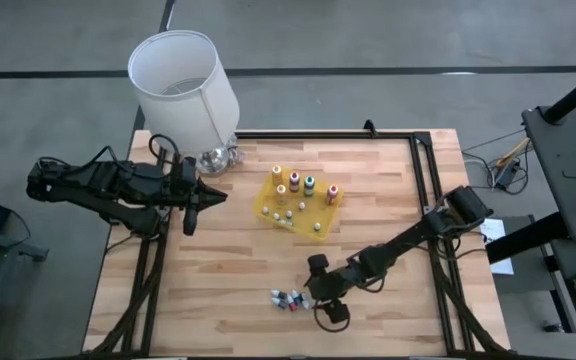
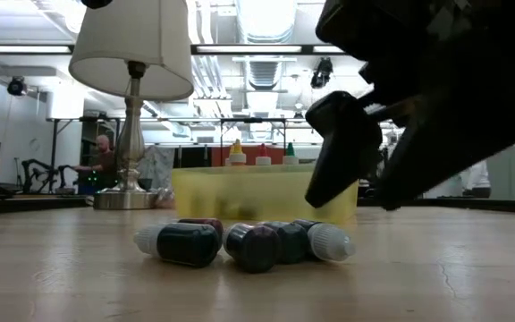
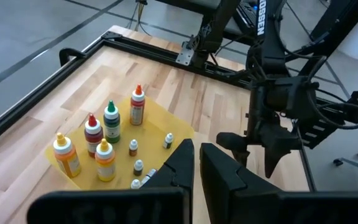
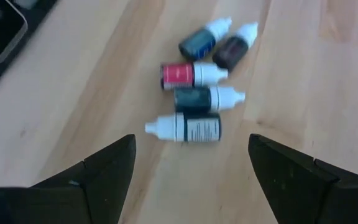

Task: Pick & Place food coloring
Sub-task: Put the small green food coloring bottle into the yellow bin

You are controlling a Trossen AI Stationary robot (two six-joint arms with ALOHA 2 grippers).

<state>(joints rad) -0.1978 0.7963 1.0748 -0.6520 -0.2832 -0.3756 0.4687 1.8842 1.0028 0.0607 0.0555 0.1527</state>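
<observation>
Five tiny dark, white-capped vials (image 4: 201, 78) lying clustered beneath wide-open right gripper (image 4: 191, 168); left gripper (image 1: 204, 194) closed.

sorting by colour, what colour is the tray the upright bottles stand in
Yellow tray, translucent; clearest in the left wrist view.

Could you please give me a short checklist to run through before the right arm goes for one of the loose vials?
1. Right gripper open: ok, fingers spread wide.
2. Right gripper above the loose vials: ok, cluster lies ahead between its fingers.
3. Vials separated enough for a single pick: not ok, five lie touching on the table.
4. Yellow tray has free space: ok, bare patches show between bottles.
5. Left gripper out of the way: ok, shut, waiting left of the tray.
6. Nearest vial's cap tight: cannot tell.
</observation>
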